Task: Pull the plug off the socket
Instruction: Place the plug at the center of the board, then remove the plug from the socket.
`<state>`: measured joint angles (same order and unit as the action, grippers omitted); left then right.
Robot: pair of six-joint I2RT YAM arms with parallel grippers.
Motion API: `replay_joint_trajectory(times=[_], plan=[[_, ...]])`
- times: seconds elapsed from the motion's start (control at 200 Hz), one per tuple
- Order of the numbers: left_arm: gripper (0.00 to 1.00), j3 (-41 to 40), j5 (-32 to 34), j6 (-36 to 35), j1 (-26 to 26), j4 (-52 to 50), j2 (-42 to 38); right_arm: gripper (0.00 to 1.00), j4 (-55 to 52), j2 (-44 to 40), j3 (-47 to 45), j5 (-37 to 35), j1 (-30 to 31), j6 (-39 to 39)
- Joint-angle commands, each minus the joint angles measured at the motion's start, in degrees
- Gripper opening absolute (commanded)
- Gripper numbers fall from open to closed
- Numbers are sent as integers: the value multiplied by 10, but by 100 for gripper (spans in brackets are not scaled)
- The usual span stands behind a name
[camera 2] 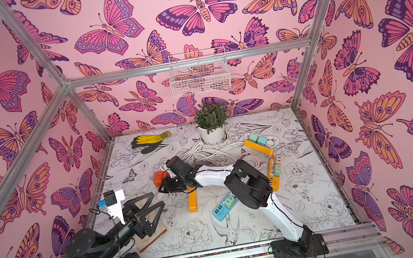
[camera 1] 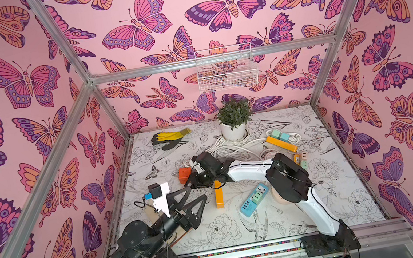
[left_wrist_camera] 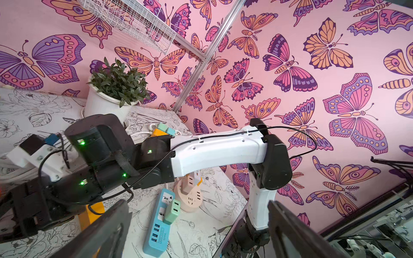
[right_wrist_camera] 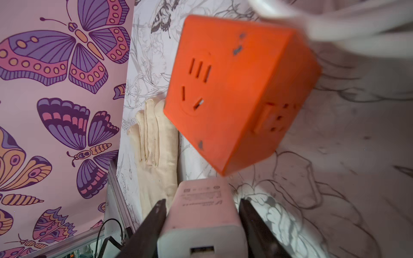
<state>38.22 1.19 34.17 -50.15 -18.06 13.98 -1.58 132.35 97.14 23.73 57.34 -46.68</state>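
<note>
A white cable (right_wrist_camera: 346,29) blurs beside the orange socket cube (right_wrist_camera: 234,89); the white plug (right_wrist_camera: 201,214) is cut off at the right wrist view's edge.

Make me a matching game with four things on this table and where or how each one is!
Things:
1 white plug
2 plant
3 blue power strip
4 gloves nearest the plant

States:
A yellow and black
B gripped by the right tool
C in a white pot
D has a green adapter plugged in

Pairs: 1-B, 2-C, 3-D, 4-A.
</note>
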Motion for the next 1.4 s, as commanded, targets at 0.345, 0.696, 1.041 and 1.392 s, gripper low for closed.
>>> replay_joint_trajectory(times=[0.345, 0.696, 1.041, 1.392], plan=[[99, -35, -58, 57, 3, 55, -4, 73, -159, -91, 45, -18, 2, 119], [97, -63, -192, 130, 0, 214, 81, 74, -173, -494, -271, -138, 1, 260], [95, -121, -70, 27, -106, 251, 213, 83, -280, -988, -597, -262, -88, 213], [99, -147, 18, -219, -132, 285, 428, 82, -332, -905, -597, -243, -93, 223]])
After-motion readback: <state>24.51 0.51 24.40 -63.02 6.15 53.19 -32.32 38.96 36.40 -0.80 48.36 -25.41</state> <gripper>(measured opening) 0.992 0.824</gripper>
